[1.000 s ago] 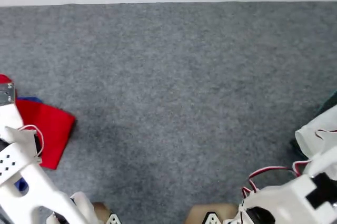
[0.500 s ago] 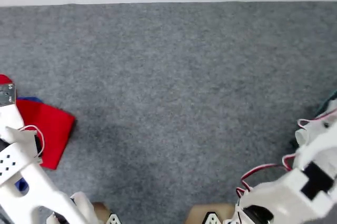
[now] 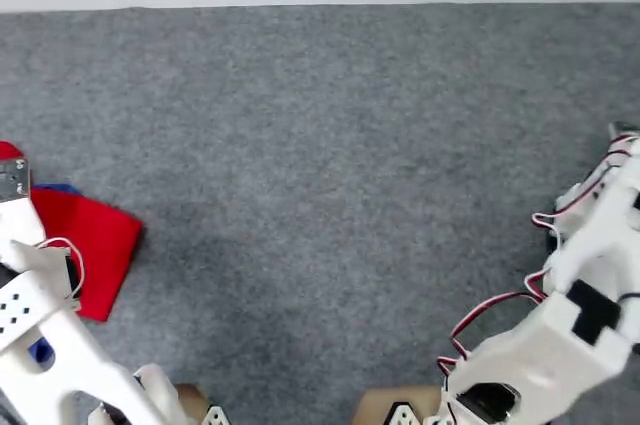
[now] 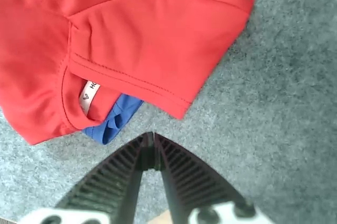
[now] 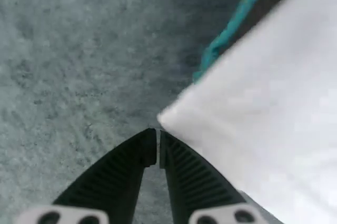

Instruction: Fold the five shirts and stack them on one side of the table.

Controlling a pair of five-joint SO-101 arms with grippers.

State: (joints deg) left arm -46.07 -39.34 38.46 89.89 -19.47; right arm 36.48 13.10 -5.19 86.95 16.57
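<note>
A folded red shirt (image 3: 92,245) lies at the table's left edge with a blue shirt (image 3: 58,188) under it; in the left wrist view the red shirt (image 4: 131,39) has its collar up and the blue shirt (image 4: 113,121) peeks out below. My left gripper (image 4: 153,150) is shut and empty, just short of the stack. At the right edge my right arm (image 3: 585,275) stands over a white shirt (image 5: 268,103) with a teal shirt (image 5: 231,29) beneath. My right gripper (image 5: 158,142) is shut, its tips at the white shirt's corner, gripping nothing.
The grey felt table (image 3: 330,145) stretches between the two arms. A pale wall runs along the far edge. Brown arm bases (image 3: 400,407) sit at the near edge.
My right arm has swung leftward, in from the right edge, now covering the white and dark cloth seen earlier. The left arm and red shirt have not moved.
</note>
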